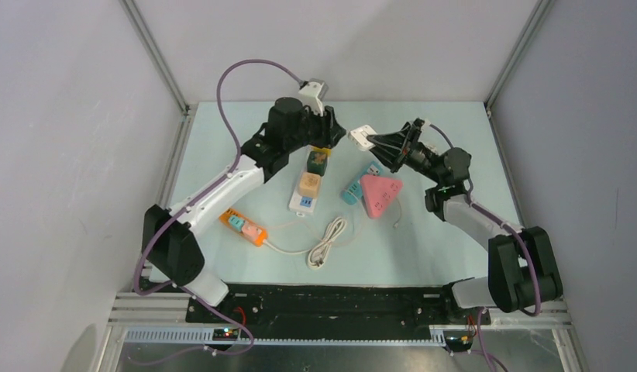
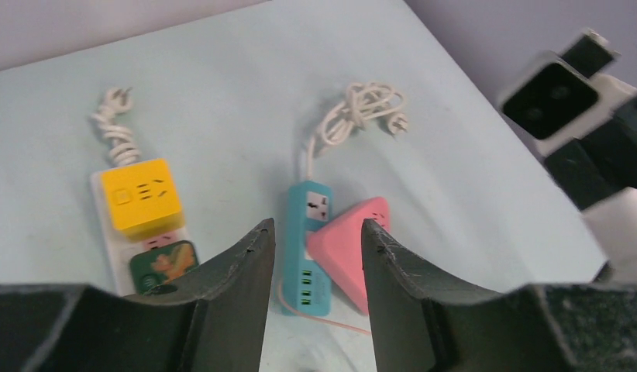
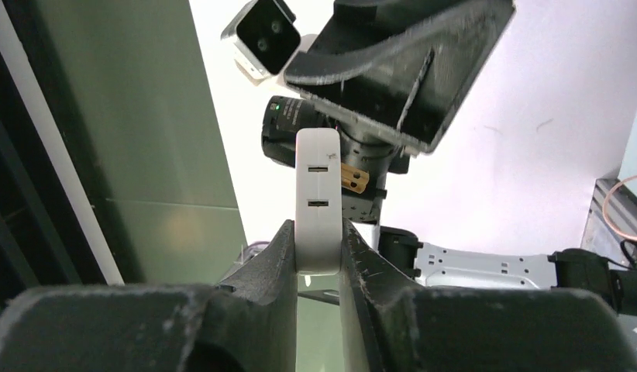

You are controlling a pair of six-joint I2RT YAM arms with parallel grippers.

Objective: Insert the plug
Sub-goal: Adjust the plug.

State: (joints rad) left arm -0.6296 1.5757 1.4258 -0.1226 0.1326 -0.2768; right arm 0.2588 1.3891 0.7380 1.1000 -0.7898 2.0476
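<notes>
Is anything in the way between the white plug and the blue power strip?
Nothing visible is. The right fingers hold the white plug up in the air. The pink triangle sits against the blue power strip, but its socket shows uncovered.

My left arm (image 1: 222, 186) and right arm (image 1: 474, 221) have white links with black joints. Purple cables (image 1: 220, 89) trail along both.

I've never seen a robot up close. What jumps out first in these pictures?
The right gripper pinching a white plug up off the table, facing the left gripper, which hangs open over the strips. Then the colours mid-table: a pink triangle against a teal strip, and a yellow cube and green cube sitting on a white strip beside it.
</notes>
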